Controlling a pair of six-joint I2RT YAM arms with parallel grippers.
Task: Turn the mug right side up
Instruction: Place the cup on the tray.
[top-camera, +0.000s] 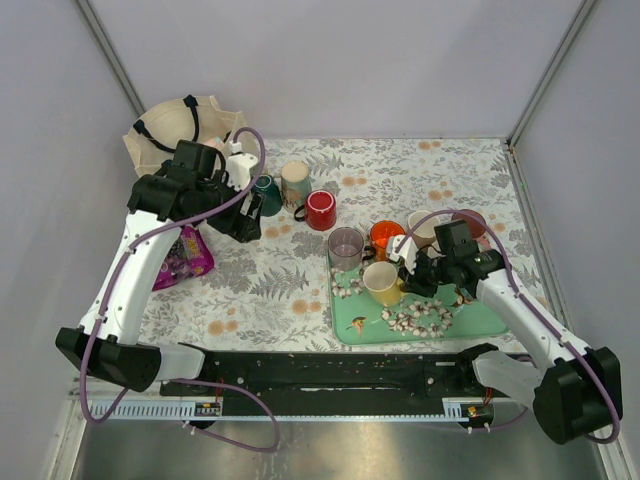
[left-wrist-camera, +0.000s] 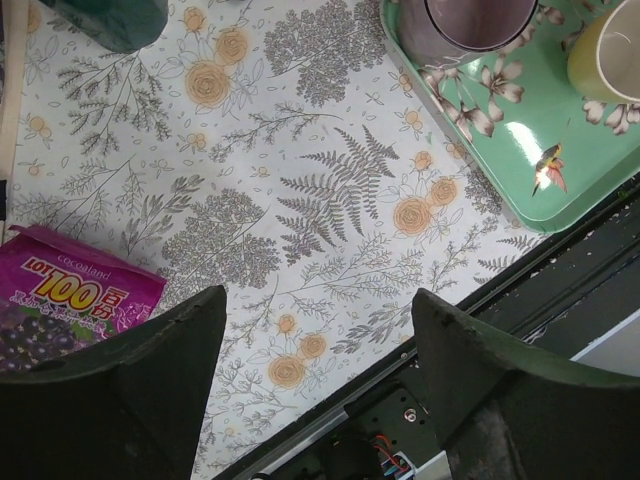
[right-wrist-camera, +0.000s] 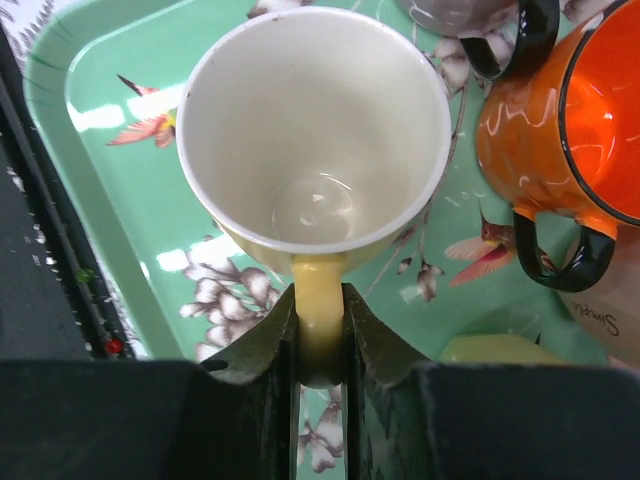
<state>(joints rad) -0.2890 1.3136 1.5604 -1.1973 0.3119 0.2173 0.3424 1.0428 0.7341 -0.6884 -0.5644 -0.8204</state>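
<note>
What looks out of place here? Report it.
Nothing looks spilled or broken. One misfit: the purple plastic snack packet lies on the floral tablecloth, at its left side, food among drinkware.

Setting: robot test booth. Evidence: bare grey partition walls (top-camera: 350, 70), black mounting rail (top-camera: 330, 370), floral-covered desk (top-camera: 430, 180).

From above, the left wrist covers part of the teal mug (top-camera: 268, 192), and the forearm crosses the purple snack bag (top-camera: 192, 258). The right wrist hides the yellow mug's (top-camera: 383, 283) handle, the right claw's (top-camera: 415, 278) fingertips and most of 1 cream mug (top-camera: 424, 228). In the left wrist view, the top edge cuts off a grey cup (left-wrist-camera: 470, 25). In the right wrist view, the orange mug (right-wrist-camera: 545, 120) runs past the right edge, and a pale mug's (right-wrist-camera: 612, 320) lettering is cut short.
</note>
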